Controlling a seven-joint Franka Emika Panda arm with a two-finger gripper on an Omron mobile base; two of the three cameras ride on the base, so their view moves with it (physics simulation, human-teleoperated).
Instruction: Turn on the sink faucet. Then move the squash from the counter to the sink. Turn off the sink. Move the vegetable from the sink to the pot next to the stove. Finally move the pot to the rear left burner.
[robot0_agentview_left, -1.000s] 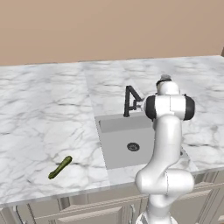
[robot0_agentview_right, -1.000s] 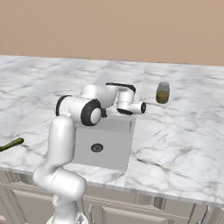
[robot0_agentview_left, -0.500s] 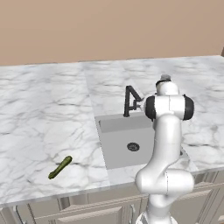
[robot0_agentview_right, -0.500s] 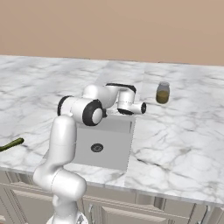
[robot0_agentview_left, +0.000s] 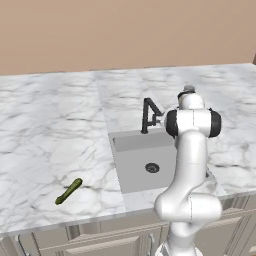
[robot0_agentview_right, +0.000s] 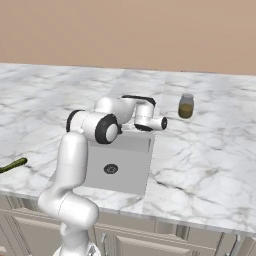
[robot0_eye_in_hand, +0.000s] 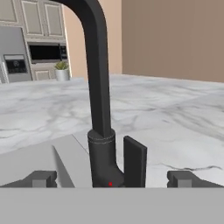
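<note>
End effector (robot0_eye_in_hand: 111, 178) open, fingertips spread to either side of black faucet (robot0_eye_in_hand: 99, 105) with its handle just ahead between them, behind sink (robot0_agentview_left: 145, 162); green squash (robot0_agentview_left: 68, 191) lying on marble worktop (robot0_agentview_left: 50, 130) well left of sink; jar (robot0_agentview_right: 186, 106) standing on worktop right of sink.
</note>
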